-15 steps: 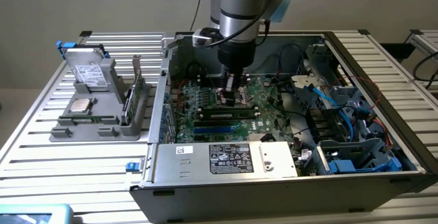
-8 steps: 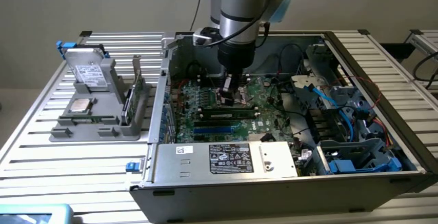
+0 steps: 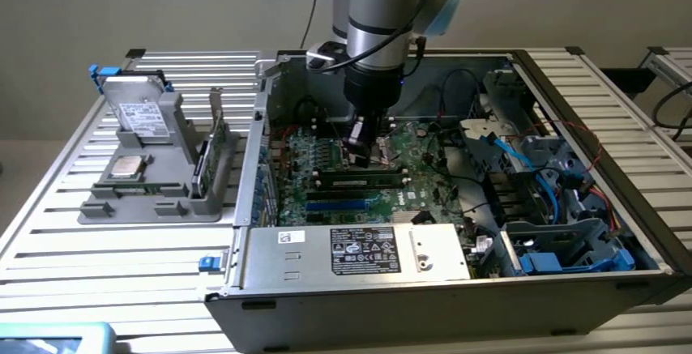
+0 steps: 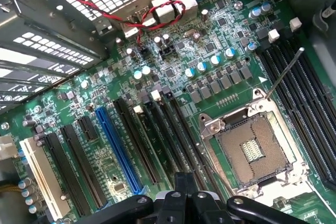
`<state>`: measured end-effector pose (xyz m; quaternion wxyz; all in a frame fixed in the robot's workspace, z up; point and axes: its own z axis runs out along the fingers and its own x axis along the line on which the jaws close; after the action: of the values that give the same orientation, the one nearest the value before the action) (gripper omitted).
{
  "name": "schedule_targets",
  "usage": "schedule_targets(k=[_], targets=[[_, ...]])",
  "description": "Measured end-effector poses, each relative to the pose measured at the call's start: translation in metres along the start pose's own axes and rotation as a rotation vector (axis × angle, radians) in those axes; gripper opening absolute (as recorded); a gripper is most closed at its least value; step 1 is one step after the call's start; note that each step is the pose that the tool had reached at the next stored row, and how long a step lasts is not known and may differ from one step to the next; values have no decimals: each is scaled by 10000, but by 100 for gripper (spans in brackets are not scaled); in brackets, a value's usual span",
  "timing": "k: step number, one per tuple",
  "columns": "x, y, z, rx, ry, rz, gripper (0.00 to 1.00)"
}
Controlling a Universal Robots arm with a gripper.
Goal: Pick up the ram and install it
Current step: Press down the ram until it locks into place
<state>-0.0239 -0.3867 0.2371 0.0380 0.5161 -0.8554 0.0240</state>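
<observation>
Two fingers of the pincer (image 3: pixel 368 156) (image 4: pixel 182 184) are pressed together with nothing visibly between them, low over the motherboard (image 4: pixel 210 40) inside the open computer case (image 3: pixel 433 289). In the exterior view the ram (image 3: pixel 362 181) stands in a slot just at the pincer's 6 o'clock; contact cannot be told. A blue slot (image 3: pixel 343 202) lies beyond it. Loose cables (image 3: pixel 508 159) crowd 3 o'clock. At 9 o'clock, outside the case, a grey holder (image 3: pixel 151 204) on the table (image 3: pixel 97 249) carries an expansion card (image 3: pixel 222 139).

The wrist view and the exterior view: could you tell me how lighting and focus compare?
Wrist view: even light, sharp motherboard, bright glints on capacitor tops, gripper a dark blur at the edge. Exterior view: soft overall, case interior shadowed under the arm.
</observation>
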Motion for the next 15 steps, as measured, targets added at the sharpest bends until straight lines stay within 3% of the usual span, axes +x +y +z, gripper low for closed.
schedule_targets(k=[2, 10, 12, 15], targets=[[0, 0, -1, 17, -12, 142, 11], [1, 0, -14, -42, 7, 978, 11], [3, 0, -19, 8, 88, 1110, 11], [2, 0, -20, 124, 267, 1297, 11]])
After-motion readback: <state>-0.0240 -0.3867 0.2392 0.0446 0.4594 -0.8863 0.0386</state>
